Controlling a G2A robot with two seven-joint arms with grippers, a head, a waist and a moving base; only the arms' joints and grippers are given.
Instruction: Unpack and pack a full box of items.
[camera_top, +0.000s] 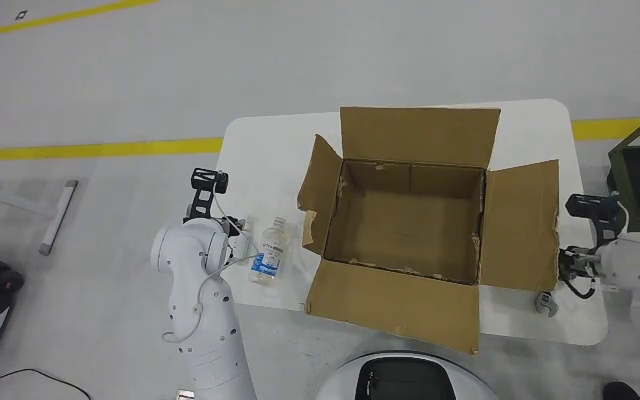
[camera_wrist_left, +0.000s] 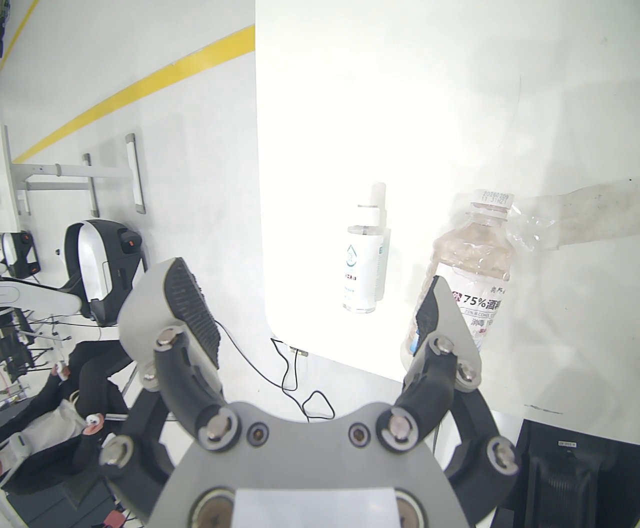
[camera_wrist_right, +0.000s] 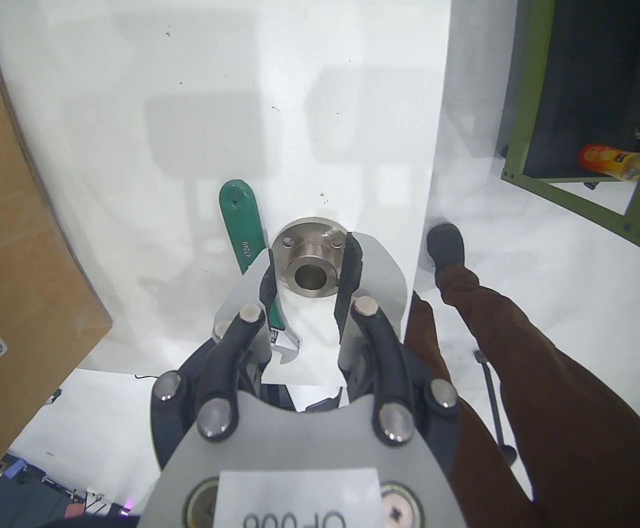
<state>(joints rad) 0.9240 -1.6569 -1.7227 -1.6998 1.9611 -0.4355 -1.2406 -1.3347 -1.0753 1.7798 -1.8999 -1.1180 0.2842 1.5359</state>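
Observation:
An open cardboard box (camera_top: 410, 220) stands in the middle of the white table (camera_top: 270, 140), and its inside looks bare. A clear bottle with a blue label (camera_top: 269, 250) (camera_wrist_left: 475, 280) lies left of the box. A small spray bottle (camera_wrist_left: 362, 265) lies beside it near the table corner. My left gripper (camera_wrist_left: 306, 272) (camera_top: 235, 240) hangs open over the table's edge, one fingertip (camera_wrist_left: 432, 315) in front of the labelled bottle. At the table's right edge my right gripper (camera_wrist_right: 311, 250) (camera_top: 578, 265) is partly open around a metal flange (camera_wrist_right: 310, 265). A green-handled wrench (camera_wrist_right: 245, 235) lies next to it.
The box's four flaps (camera_top: 520, 225) are spread outward and cover much of the table's right and front parts. A green-framed rack (camera_wrist_right: 530, 125) with an orange can (camera_wrist_right: 607, 160) stands on the floor past the table's right edge. Bare table lies behind the box.

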